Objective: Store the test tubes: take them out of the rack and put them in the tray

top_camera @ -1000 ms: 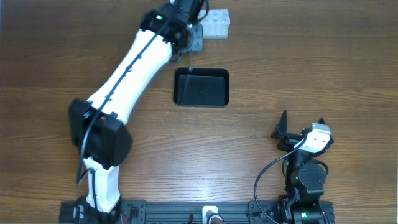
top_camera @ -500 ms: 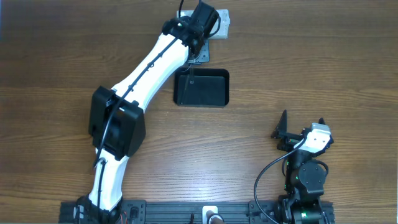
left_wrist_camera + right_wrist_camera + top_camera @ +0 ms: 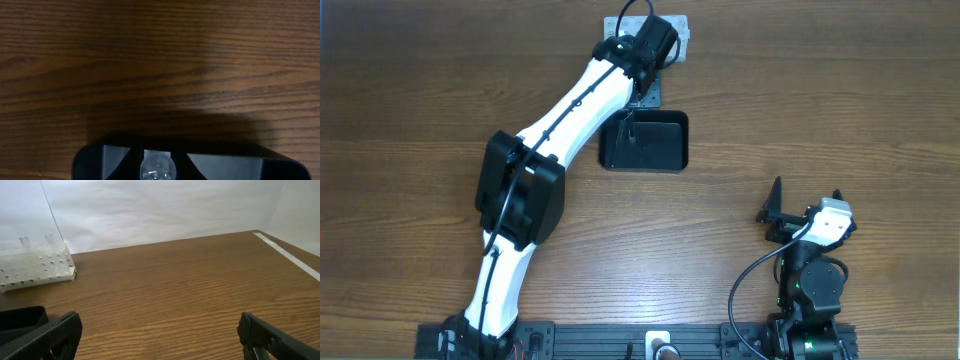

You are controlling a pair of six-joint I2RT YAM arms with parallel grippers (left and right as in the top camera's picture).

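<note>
A black tray (image 3: 660, 145) lies on the wooden table, just in front of the white test tube rack (image 3: 678, 28) at the far edge. My left gripper (image 3: 633, 105) hangs over the tray's far left corner, shut on a clear test tube (image 3: 628, 126) that points down into the tray. In the left wrist view the tube's round end (image 3: 157, 168) shows just below the tray's dark rim (image 3: 225, 150). The right wrist view shows the rack (image 3: 35, 266) with two tubes standing in it. My right gripper (image 3: 807, 196) rests open near its base, holding nothing.
Bare wooden tabletop surrounds the tray and rack. The left arm's white links stretch diagonally from the front left up to the rack. A white wall stands behind the table's far edge (image 3: 165, 240).
The left gripper has moved slightly back, carrying the tube from beside the rack down over the tray's left corner. The right arm has not moved.
</note>
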